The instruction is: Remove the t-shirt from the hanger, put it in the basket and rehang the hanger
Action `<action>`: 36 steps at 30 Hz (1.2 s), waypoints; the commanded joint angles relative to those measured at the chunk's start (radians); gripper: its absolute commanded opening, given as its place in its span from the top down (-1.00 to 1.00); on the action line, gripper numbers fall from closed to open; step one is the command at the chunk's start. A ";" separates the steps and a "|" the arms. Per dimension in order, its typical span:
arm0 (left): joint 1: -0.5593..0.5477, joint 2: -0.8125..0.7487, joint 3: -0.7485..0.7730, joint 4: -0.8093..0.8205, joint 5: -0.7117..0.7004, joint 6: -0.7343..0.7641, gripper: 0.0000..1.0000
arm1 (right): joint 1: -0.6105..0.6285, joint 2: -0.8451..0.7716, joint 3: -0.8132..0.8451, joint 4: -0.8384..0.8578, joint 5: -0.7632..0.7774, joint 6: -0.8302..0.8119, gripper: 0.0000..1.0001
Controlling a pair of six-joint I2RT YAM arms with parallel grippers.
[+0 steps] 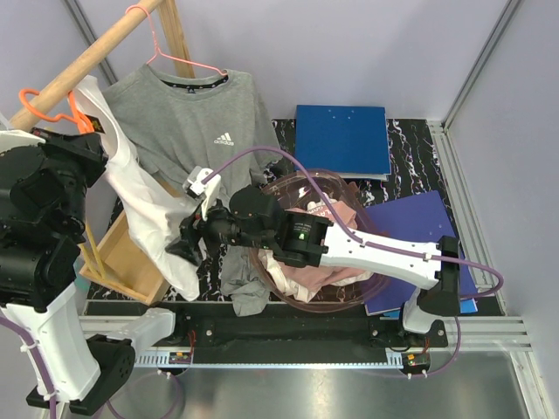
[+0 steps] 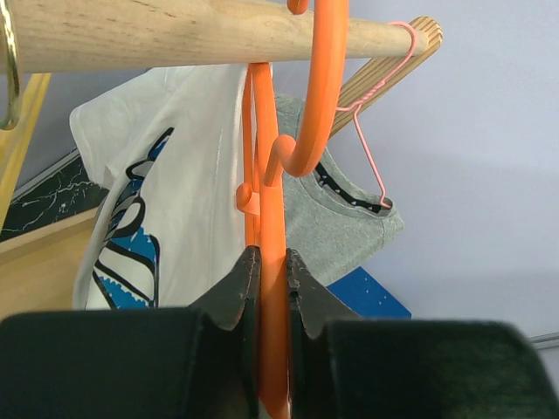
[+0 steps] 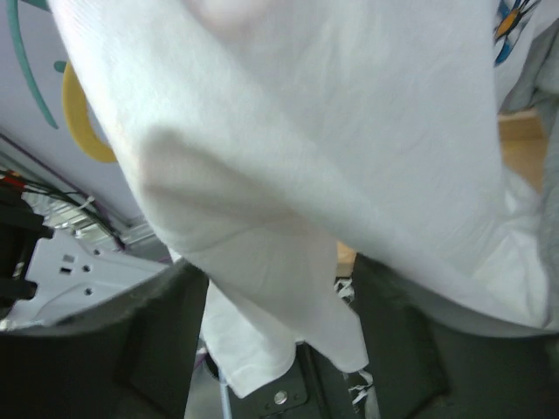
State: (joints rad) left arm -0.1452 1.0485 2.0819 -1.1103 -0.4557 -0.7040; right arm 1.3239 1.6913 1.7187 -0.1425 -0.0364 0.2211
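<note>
Hanging at the left of the scene, the white printed t-shirt (image 1: 144, 209) (image 2: 175, 192) (image 3: 332, 131) drapes from the orange plastic hanger (image 1: 80, 115) (image 2: 272, 227), which hooks over the round wooden rail (image 1: 87, 57) (image 2: 175, 30). The left gripper (image 1: 83, 144) (image 2: 272, 262) has its jaws pressed together on the hanger's neck. The right gripper (image 1: 186, 240) (image 3: 279, 340) is at the shirt's lower part, jaws spread with cloth draped between them. A grey t-shirt on a pink wire hanger (image 1: 196, 113) hangs just right, above the black marbled counter (image 1: 410, 148).

- blocked overhead by wooden rail (image 1: 96, 48), just above orange hanger (image 2: 272, 288).
- crowded on the right by grey t-shirt (image 1: 196, 122) and pink basket (image 1: 327, 305).
- wooden box (image 1: 122, 253) under white t-shirt (image 1: 144, 209).
- open air over blue folder (image 1: 342, 140).
</note>
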 commanded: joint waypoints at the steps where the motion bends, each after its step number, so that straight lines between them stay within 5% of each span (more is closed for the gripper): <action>1: 0.002 -0.027 -0.002 0.198 -0.017 -0.026 1.00 | 0.012 -0.001 0.035 0.120 0.039 0.007 -0.05; 3: 0.002 -0.027 -0.026 0.231 -0.012 -0.009 1.00 | 0.027 -0.013 -0.010 0.121 0.039 0.014 0.49; 6: 0.002 -0.033 -0.078 0.294 -0.023 0.023 1.00 | 0.043 -0.056 -0.096 0.130 0.053 0.027 1.00; 12: 0.002 -0.068 -0.187 0.392 -0.080 0.054 1.00 | 0.057 -0.238 -0.318 0.135 0.066 0.079 1.00; 26: 0.002 -0.022 -0.180 0.441 -0.152 0.067 1.00 | 0.155 -0.806 -0.920 0.006 0.185 0.257 1.00; 31: 0.002 -0.025 -0.145 0.390 -0.057 0.011 1.00 | 0.152 -0.831 -0.927 0.001 0.263 0.285 1.00; 36: 0.002 -0.065 -0.143 0.276 0.098 -0.103 1.00 | 0.112 -0.650 -0.754 -0.011 0.262 0.189 1.00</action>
State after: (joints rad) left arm -0.1581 1.0313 1.8912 -0.9573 -0.4160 -0.7181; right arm 1.4536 0.9195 0.8356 -0.0803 0.2249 0.4683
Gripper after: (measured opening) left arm 0.123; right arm 0.011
